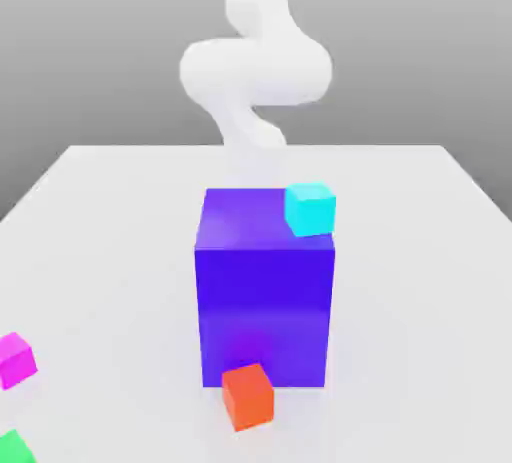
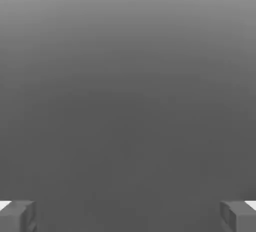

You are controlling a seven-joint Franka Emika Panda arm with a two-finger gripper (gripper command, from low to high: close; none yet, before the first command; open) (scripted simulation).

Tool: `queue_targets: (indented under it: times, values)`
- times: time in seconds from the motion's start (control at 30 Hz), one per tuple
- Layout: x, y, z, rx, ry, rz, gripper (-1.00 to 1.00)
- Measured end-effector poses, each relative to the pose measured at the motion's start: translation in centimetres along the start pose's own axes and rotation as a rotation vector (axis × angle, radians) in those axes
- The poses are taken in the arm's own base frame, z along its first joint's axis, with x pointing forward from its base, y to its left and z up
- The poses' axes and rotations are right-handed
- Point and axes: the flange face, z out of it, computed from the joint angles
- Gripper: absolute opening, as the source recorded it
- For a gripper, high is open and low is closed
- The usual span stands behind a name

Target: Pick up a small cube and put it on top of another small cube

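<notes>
Centrally, a big blue-violet block (image 1: 264, 291) is seen on a white table (image 1: 120, 221), with a cyan cube (image 1: 310, 208) at its upper right edge. The small cube (image 1: 16, 359) is placed at the lower left frame edge, open tabletop around it. The gripper (image 2: 128, 216) is spread wide, nothing held.

claw (image 2: 128, 217) spread wide, nothing between fingertips (image 2: 18, 217)

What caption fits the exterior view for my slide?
White arm behind a big blue-violet block, amid cyan, orange and magenta cubes.
</notes>
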Motion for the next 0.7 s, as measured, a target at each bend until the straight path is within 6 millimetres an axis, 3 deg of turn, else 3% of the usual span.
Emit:
queue_targets:
  times: [0.17, 0.33, 0.53, 0.7]
  values:
    - [3.5, 5.1, 9.5, -0.109, -0.082, 0.106, 0.00]
    - [5.6, 12.1, 17.7, -0.220, -0.147, 0.217, 0.00]
    - [6.1, 22.5, 25.9, -0.362, -0.209, 0.356, 0.00]
    - [5.2, 33.1, 30.4, -0.496, -0.241, 0.487, 0.00]
